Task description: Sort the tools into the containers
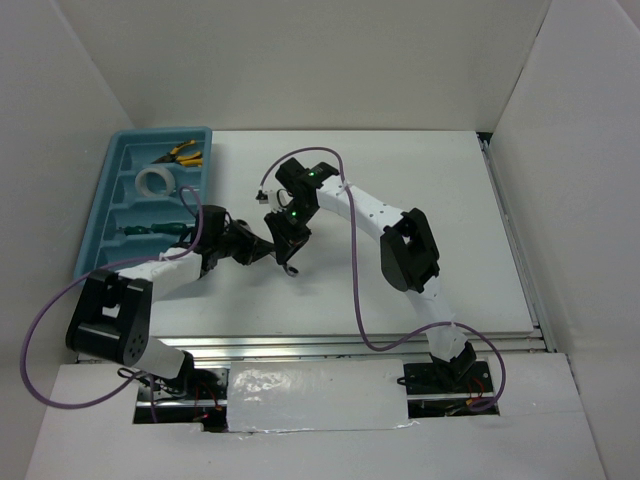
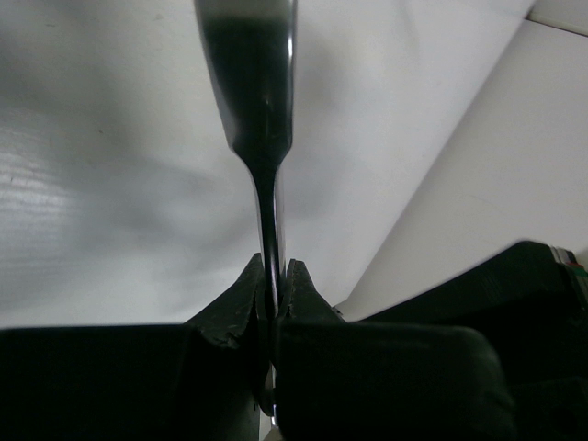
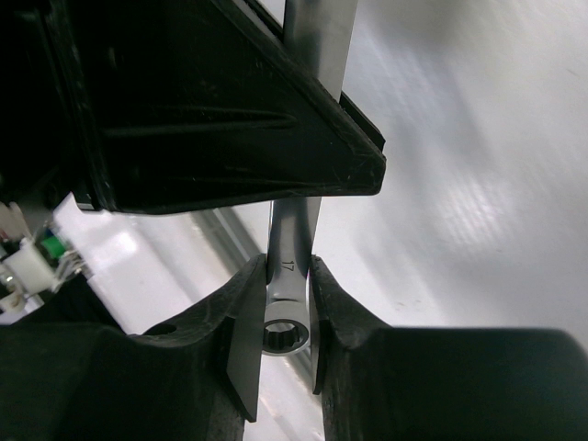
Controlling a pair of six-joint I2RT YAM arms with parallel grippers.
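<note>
A slim silver wrench (image 1: 291, 268) is held above the table's middle, and only my left gripper grips it. My left gripper (image 1: 268, 250) is shut on its shaft (image 2: 262, 110). My right gripper (image 1: 290, 243) is opening around the ring end, marked 17 (image 3: 292, 262). The light blue tray (image 1: 100, 215) lies at the far left. It holds yellow-orange pliers (image 1: 178, 153) in the top compartment, the white tape ring (image 1: 155, 181) in the second and the green-handled screwdriver (image 1: 140, 232) in the third. I see no second wrench.
The left arm crosses the tray's near right corner. White walls enclose the table (image 1: 440, 220) on the left, back and right. A metal rail (image 1: 350, 345) runs along the near edge. Purple cables loop from both arms.
</note>
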